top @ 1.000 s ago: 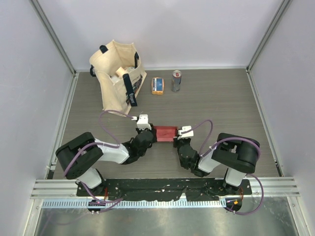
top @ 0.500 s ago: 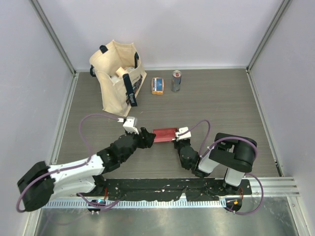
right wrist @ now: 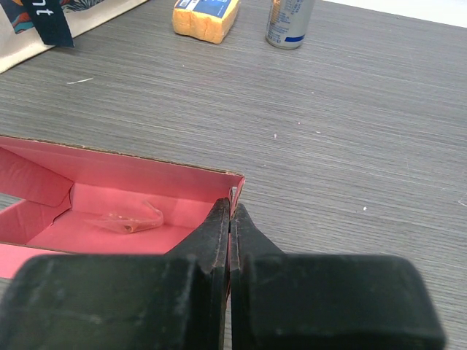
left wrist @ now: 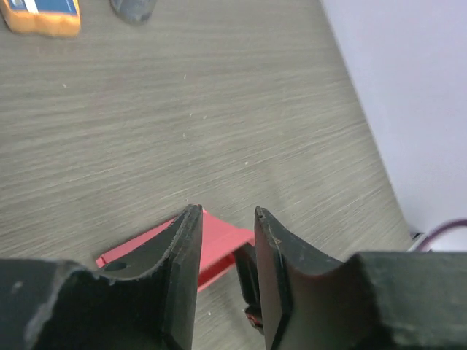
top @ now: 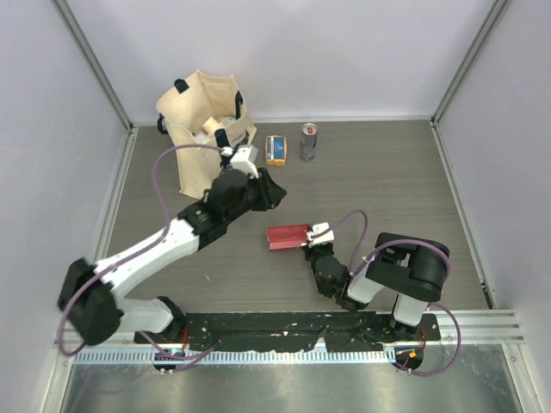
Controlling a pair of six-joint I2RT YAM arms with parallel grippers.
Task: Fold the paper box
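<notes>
Where the task's thing lies: the pinkish-red, thin-card paper box (top: 288, 236) sits open-topped on the grey wood-grain table (top: 387, 172), mid-table, just ahead of the right arm.
Long axis: left to right across the table.
Nearer arm: the right gripper (right wrist: 230, 211) is at the box's right end. The left gripper (top: 275, 193) hangs well apart, above and beyond the box's left end, so its reach would likely run down and back.
Grip, left: 2 fingers partly spread, holding nothing.
Grip, right: fingers pressed together, pinching the box's right end wall.
</notes>
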